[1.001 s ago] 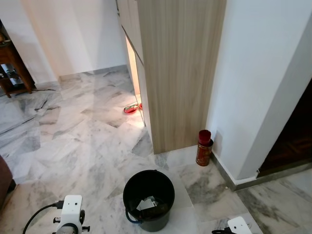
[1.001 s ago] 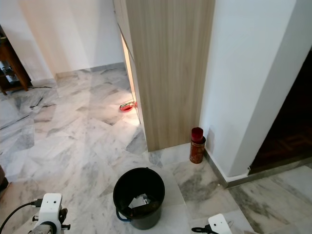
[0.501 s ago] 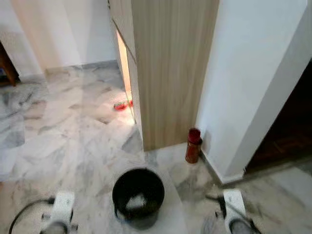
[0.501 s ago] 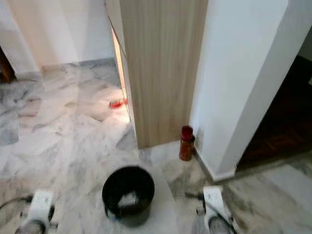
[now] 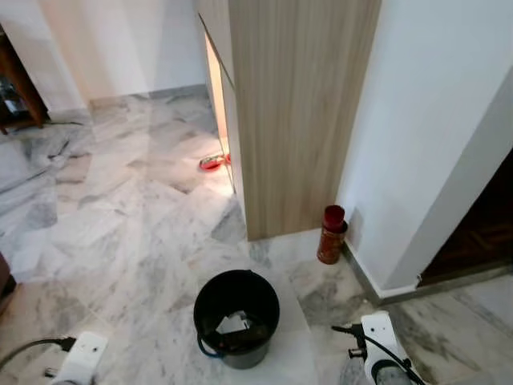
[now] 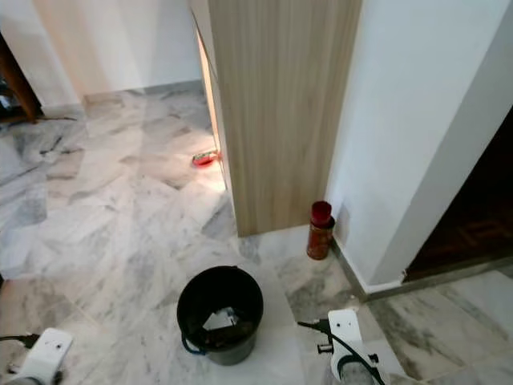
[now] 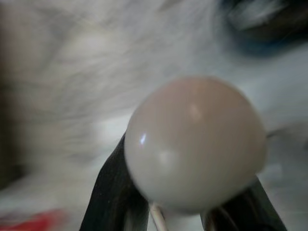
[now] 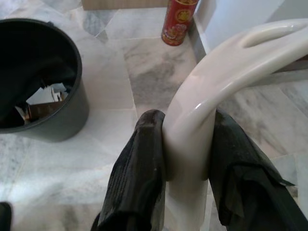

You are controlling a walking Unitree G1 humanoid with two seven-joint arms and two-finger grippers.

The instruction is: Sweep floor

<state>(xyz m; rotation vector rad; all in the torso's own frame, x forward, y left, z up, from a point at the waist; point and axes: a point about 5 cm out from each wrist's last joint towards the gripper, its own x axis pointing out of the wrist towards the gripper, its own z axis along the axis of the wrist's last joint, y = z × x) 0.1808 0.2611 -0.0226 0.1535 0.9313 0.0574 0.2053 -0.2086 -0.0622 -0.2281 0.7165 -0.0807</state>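
Marble floor (image 5: 120, 233) by the black bin (image 5: 236, 317) awaits sweeping, right gripper (image 8: 185, 144) jaws clamped on a cream handle (image 8: 226, 72), left gripper (image 7: 192, 202) gripping a rounded knob (image 7: 195, 142); keep strokes low.

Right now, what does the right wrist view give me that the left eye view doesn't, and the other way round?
Right wrist view alone: the right gripper clamped on a curved white handle. Left eye view alone: most of the wooden cabinet, a small red object on the floor beside it, and a dark doorway. Both: the black bucket holding scraps, the red can by the wall, the marble floor.
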